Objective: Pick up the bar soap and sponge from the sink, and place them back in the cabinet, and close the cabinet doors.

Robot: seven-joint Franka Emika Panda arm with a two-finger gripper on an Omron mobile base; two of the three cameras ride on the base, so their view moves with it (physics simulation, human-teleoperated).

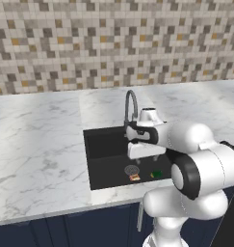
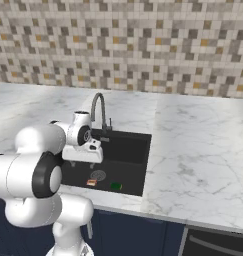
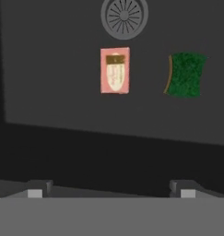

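- White marble surface [image 1: 36, 144] surrounds the deep matte-black sink [image 1: 106, 144].
- On its floor, beside the round metal drain [image 3: 124, 16]: flat orange-red bar soap [image 3: 115, 70], then green yellow-edged sponge [image 3: 185, 74].
- My pincer [image 3: 111, 190] hangs above, spread wide, empty.
- Nothing picked; everything remains.

The white arm folds forward, its pincer [image 3: 111, 188] pointing down with jaws spread wide, gripping nothing.

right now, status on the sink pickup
Gripper open, empty, above sink. Bar soap and sponge lie apart by drain. Nothing blocking.
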